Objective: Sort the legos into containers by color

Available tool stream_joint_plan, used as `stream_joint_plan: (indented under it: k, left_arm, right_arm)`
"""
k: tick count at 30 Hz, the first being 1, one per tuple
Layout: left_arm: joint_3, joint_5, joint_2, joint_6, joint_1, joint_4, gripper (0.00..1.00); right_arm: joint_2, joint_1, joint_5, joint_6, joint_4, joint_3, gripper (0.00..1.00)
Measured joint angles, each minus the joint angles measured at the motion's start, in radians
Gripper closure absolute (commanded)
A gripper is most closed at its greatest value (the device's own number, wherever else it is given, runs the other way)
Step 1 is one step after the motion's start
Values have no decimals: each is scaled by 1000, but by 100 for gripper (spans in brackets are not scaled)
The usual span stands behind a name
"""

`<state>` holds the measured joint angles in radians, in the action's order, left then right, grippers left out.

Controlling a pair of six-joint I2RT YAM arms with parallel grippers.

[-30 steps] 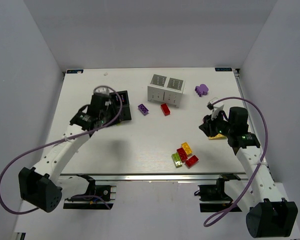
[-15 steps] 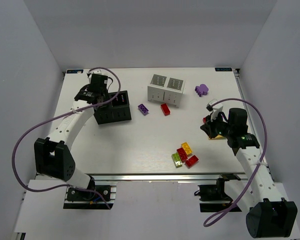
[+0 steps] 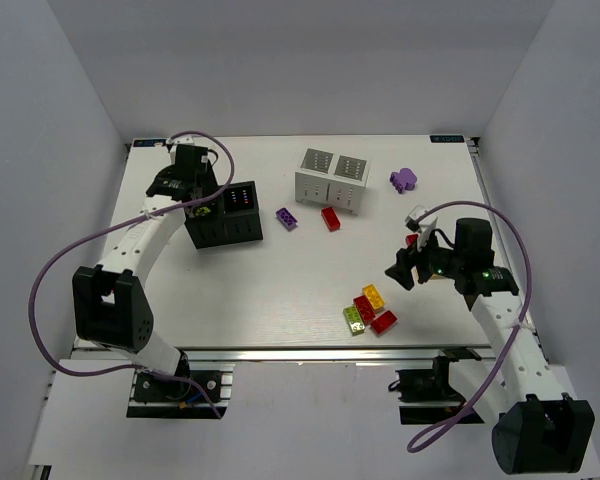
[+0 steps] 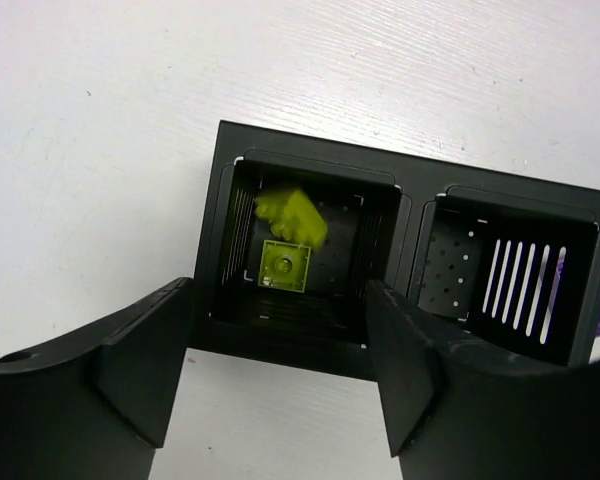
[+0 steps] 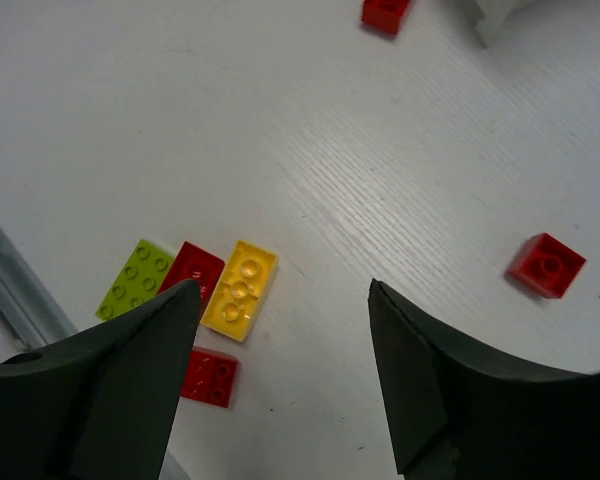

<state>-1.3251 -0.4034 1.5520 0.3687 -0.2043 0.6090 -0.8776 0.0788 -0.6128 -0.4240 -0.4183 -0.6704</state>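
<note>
The white worktop (image 3: pixel 280 290) carries everything. The left arm (image 3: pixel 145 235) reaches to the far left and hangs over the black box (image 3: pixel 230 228). The right arm (image 3: pixel 490 300) bends in from the right side, with its wrist above bare worktop between the loose bricks.

The left jaws stand wide apart with nothing between them. In the left wrist view they sit on either side of the box's left-hand cell. The right jaws are also spread wide and empty, well above the surface.

The black box has 2 cells side by side. The white box (image 3: pixel 330 190), also with 2 cells, stands near the far edge, well apart from the black one.

A purple piece (image 3: pixel 403 179) of lumpy shape lies just right of the white box. A purple brick (image 3: pixel 286 218) and a red brick (image 3: pixel 330 218) lie side by side between the 2 boxes, in front of the white one.

Near the front edge 4 bricks form a tight cluster. These are a yellow brick (image 5: pixel 239 304), a long red brick (image 5: pixel 191 270) touching it, a lime brick (image 5: pixel 135 280) beside that, and a second long red brick (image 5: pixel 209 375) just next to them. A small red square brick (image 5: pixel 546 265) lies alone to the right, near the right wrist.

Inside the black box's left-hand cell are 2 lime green pieces. One is an upside-down brick (image 4: pixel 285 266) on the floor and the other is a blurred lime shape (image 4: pixel 292 215) just beyond it.
</note>
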Motion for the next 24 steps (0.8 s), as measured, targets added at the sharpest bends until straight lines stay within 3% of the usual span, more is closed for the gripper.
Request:
stream_joint_plan:
  k: [5, 6, 7, 8, 9, 10, 13, 15, 16, 18, 20, 24]
  left_arm:
    - [3, 16, -10, -2, 0, -4, 21]
    - [3, 22, -13, -2, 0, -4, 28]
    - [3, 32, -19, 0, 0, -4, 37]
    - [3, 45, -26, 5, 0, -4, 54]
    - [4, 61, -36, 8, 1, -7, 88]
    - [11, 88, -53, 7, 1, -17, 99]
    - [83, 262, -147, -14, -4, -77, 100]
    - [165, 463, -233, -4, -15, -147, 91]
    - [206, 550, -265, 6, -26, -186, 79]
    - [274, 706, -294, 42, -75, -248, 65]
    - [327, 800, -274, 86, -165, -291, 50]
    - [379, 821, -202, 184, -368, -264, 44]
  right_arm:
    - [-9, 1, -117, -98, -64, 0, 30]
    - [-13, 1, -135, -114, -74, 0, 31]
    - [-17, 1, -148, -129, -82, 0, 33]
    - [-23, 2, -161, -144, -91, 0, 38]
    - [-29, 4, -169, -161, -100, 0, 40]
    - [-40, 9, -176, -181, -110, 0, 45]
    - [-81, 25, -176, -236, -143, 0, 52]
    - [-111, 43, -171, -273, -173, 0, 59]
    - [-122, 51, -169, -281, -182, 0, 60]
    - [-143, 71, -148, -283, -185, 0, 56]
    - [-160, 85, -116, -238, -169, 0, 46]
    - [-176, 87, 2, -95, -70, -2, 33]
